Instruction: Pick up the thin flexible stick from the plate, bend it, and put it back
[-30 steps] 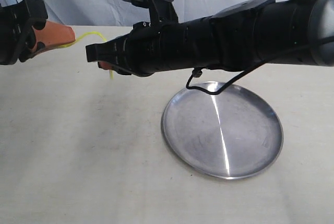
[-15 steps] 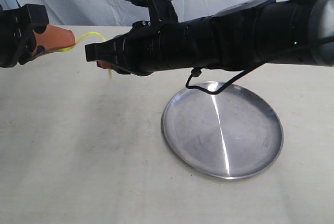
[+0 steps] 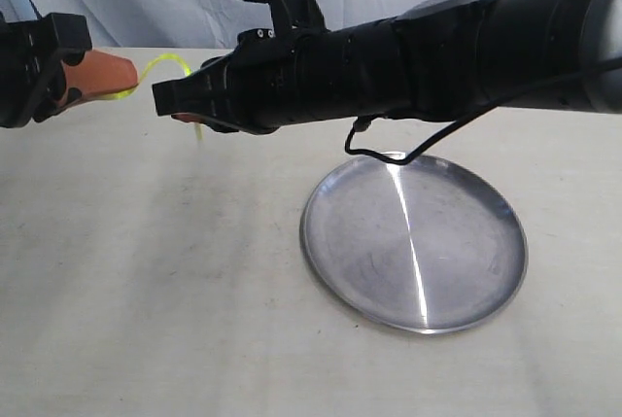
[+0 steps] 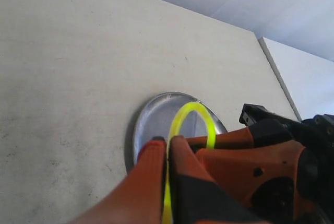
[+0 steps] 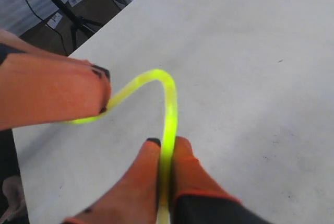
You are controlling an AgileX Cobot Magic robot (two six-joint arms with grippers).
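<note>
While your left gripper (image 4: 167,144) and right gripper (image 5: 166,146) pinch its ends in orange fingers (image 5: 136,179), the thin yellow-green plastic stick (image 5: 170,104) arches over the table (image 3: 146,271), beside the round silver metal plate (image 3: 360,242).

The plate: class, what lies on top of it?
The plate shows nothing on it but a bright streak. A black cable covers a sliver of its far rim. The stick is bent between left gripper and right gripper.
</note>
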